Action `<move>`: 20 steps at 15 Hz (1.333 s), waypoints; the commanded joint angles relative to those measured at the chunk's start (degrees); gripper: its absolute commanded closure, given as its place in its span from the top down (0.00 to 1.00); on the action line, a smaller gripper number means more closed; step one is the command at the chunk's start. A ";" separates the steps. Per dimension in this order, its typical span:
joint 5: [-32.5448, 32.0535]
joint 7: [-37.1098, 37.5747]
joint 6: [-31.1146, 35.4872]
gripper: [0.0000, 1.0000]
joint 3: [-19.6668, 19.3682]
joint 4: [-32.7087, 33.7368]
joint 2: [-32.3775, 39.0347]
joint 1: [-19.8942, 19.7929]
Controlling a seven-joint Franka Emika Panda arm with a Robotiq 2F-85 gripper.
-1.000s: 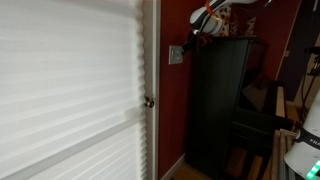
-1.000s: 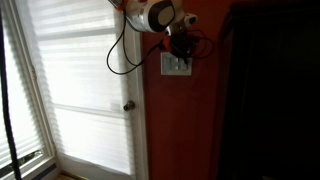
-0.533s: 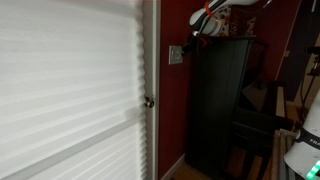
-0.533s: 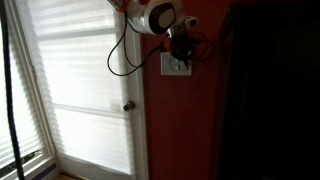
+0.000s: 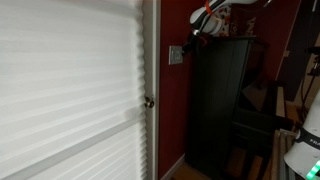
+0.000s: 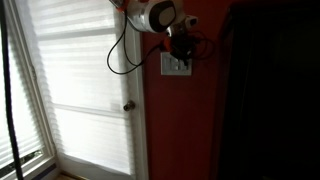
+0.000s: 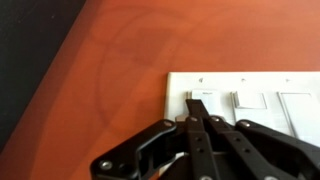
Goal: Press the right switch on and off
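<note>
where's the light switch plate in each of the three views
Exterior view: the switch plate sits upper centre on the red wall, just right of the white door frame.
Exterior view: the switch plate is above centre, directly below the gripper.
Wrist view: the switch plate fills the right half, just beyond the fingers.
Shared landmark: the red wall around the plate.

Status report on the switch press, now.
Tool shut, tip at the right-hand rocker of the pale grey-white square wall switch plate. Contact unclear. Nothing between them.
</note>
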 commanded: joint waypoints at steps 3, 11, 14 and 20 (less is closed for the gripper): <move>0.40 0.85 -13.55 0.00 1.22 -3.59 -10.30 0.37; -18.75 23.85 -36.96 0.51 2.06 -12.86 -30.62 3.17; -26.45 32.83 -45.61 0.71 4.91 -17.13 -39.58 2.62; -34.47 35.14 -51.31 0.89 5.35 -19.96 -47.78 2.89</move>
